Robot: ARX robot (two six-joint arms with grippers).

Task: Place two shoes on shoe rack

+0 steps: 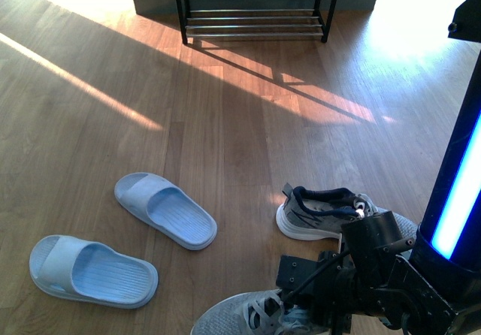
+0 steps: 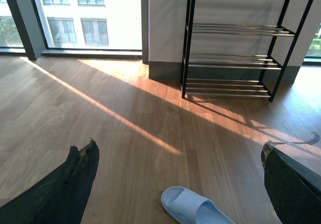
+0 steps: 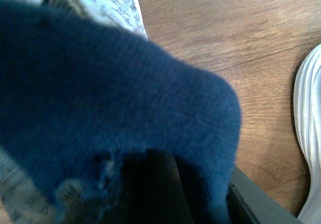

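Right gripper point(image 1: 304, 286) sits on the near sneaker point(image 1: 240, 316) at six o'clock, navy collar filling its view; can't tell if it's clamped. Left gripper point(image 2: 179, 144) gapes wide. Shoe rack point(image 1: 255, 21) at twelve.
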